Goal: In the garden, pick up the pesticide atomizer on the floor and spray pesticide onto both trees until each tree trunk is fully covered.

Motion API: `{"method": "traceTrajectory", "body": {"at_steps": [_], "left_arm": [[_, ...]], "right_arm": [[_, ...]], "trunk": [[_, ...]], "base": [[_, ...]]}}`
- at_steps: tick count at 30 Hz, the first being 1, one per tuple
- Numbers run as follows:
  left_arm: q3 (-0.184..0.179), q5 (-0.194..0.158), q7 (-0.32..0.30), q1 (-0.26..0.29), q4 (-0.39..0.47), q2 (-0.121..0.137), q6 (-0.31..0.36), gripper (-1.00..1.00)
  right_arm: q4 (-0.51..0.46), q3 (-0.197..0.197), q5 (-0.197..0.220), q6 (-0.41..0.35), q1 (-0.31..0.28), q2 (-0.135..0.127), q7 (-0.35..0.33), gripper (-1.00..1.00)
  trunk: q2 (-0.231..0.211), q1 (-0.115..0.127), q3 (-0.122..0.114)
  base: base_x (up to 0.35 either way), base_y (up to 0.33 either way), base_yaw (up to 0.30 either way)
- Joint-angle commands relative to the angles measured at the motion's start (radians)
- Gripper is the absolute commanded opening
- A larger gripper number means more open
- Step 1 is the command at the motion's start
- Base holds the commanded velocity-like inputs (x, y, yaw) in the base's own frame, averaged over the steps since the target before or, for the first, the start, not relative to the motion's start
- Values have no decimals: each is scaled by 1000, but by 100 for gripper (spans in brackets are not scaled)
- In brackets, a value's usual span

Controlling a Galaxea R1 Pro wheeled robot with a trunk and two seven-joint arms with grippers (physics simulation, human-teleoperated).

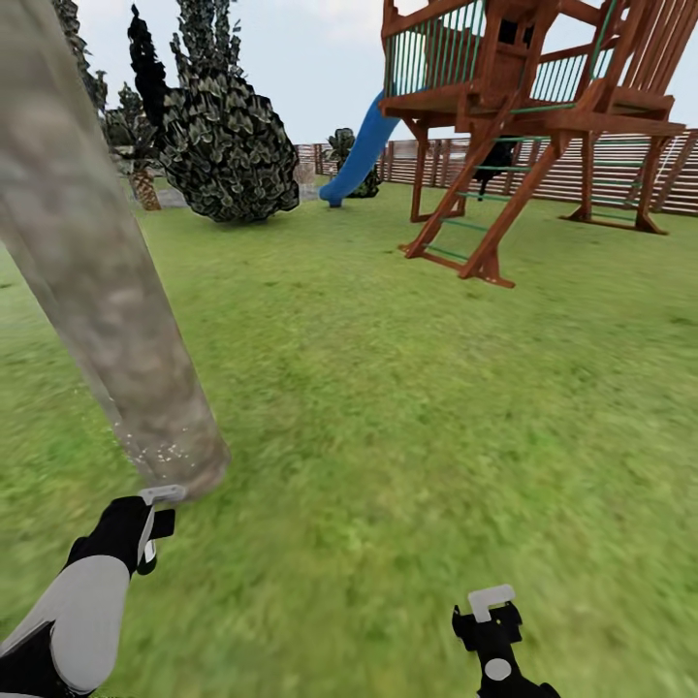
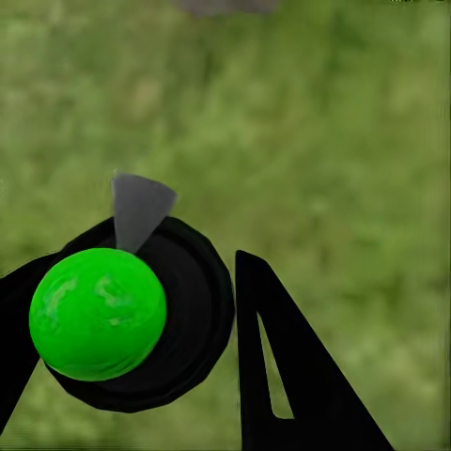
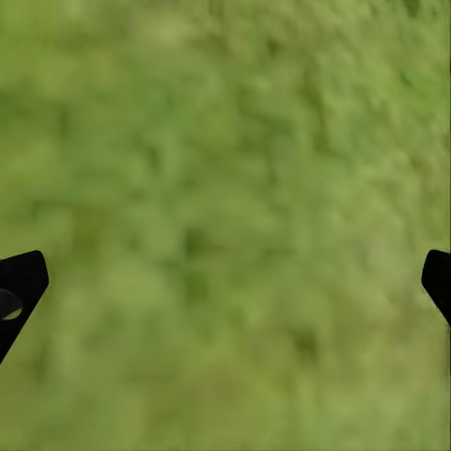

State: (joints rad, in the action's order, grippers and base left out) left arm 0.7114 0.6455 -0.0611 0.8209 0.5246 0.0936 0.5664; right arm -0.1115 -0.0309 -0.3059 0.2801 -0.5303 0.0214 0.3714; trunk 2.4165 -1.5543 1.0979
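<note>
playset: brown wooden tower (image 1: 543, 107), green rails, ladder to grass
slide: blue (image 1: 361, 155), left of tower
bush: dark leafy (image 1: 228, 145), far left
palm: short, scaled trunk (image 1: 145, 184), beside bush
sky: pale

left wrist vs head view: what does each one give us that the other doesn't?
Left wrist view alone: a close look at the atomizer, with its bright green ball on a black round body and a grey nozzle piece, held in the left gripper, jaws closed around it.

Head view alone: the tree trunk with white pesticide specks near its base, the right gripper, the wooden play tower and the blue slide.

Both: the grass lawn and the left gripper.
</note>
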Motion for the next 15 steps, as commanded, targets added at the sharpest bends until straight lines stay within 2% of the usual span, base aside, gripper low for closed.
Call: {"method": "traceTrajectory", "body": {"at_steps": [1, 11, 15], "left_arm": [[5, 10, -6, 1, 2, -1, 3, -100], [6, 10, -6, 1, 2, -1, 3, -100], [6, 6, -14, 2, 15, 8, 3, -100]], "right_arm": [[1, -3, -4, 1, 0, 0, 6, 100], [1, -3, -4, 1, 0, 0, 6, 100], [1, -3, -4, 1, 0, -1, 6, 100]], "trunk": [[0, 0, 1], [0, 0, 1], [0, 0, 1]], "base": [[173, -252, 275], [225, -203, 275], [8, -5, 275]]}}
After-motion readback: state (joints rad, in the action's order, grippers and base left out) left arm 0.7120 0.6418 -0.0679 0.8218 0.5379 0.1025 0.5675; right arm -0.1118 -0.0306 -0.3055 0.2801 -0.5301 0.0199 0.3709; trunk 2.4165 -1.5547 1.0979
